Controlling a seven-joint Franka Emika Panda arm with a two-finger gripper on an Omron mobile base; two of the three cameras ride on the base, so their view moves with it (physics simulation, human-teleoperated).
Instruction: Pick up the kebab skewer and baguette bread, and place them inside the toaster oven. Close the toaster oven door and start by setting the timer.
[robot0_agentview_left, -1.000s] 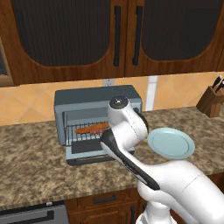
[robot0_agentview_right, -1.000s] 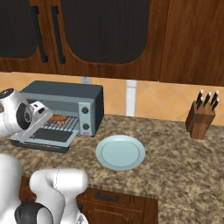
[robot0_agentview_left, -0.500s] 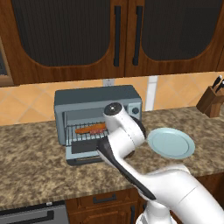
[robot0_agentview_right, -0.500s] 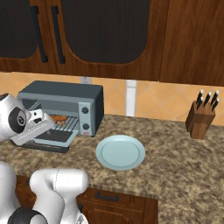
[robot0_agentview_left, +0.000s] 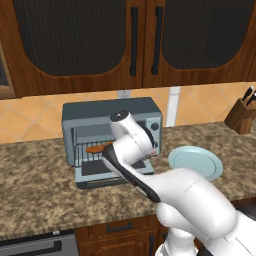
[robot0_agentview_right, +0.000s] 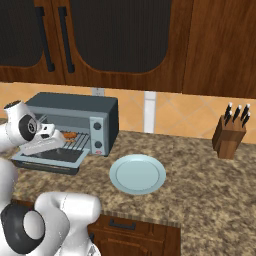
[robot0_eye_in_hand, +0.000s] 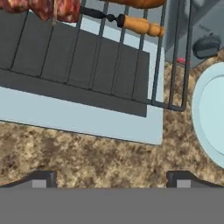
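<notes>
Simulated kitchen, dark wood upper cabinets (robot0_agentview_left: 100, 45), orange tiled backsplash, speckled brown granite counter (robot0_agentview_left: 40, 195). The toaster oven (robot0_agentview_left: 111, 131) sits on the counter against the backsplash, grey-blue box, knob panel (robot0_agentview_right: 97, 134) on its right face. All places below are given relative to the toaster oven.

The toaster oven door (robot0_eye_in_hand: 83, 118) is folded down flat in front of the oven mouth, dark window facing up, resting on the counter. The wire rack (robot0_eye_in_hand: 131, 57) sticks out over the door.

The kebab skewer (robot0_eye_in_hand: 48, 8) lies on the rack inside the oven mouth, reddish meat chunks to the left in the hand view, its wooden handle (robot0_eye_in_hand: 140, 25) pointing toward the knob side. The baguette bread (robot0_eye_in_hand: 136, 3) lies just behind the skewer, deeper in the oven; only its lower edge shows in the hand view. In the left base view an orange piece (robot0_agentview_left: 96, 148) shows on the rack at the left of the opening, partly hidden by the arm.

The gripper (robot0_eye_in_hand: 112, 178) hovers above the counter just in front of the open door, looking down; jaws spread wide, nothing between them, fingertips (robot0_eye_in_hand: 43, 179) apart from the door edge. In the right base view the hand (robot0_agentview_right: 44, 140) sits over the door, at the oven's front.

A pale blue plate (robot0_agentview_right: 138, 174) sits on the counter to the right of the oven, near it. A wooden knife block (robot0_agentview_right: 230, 136) stands well to the right, by the backsplash.
</notes>
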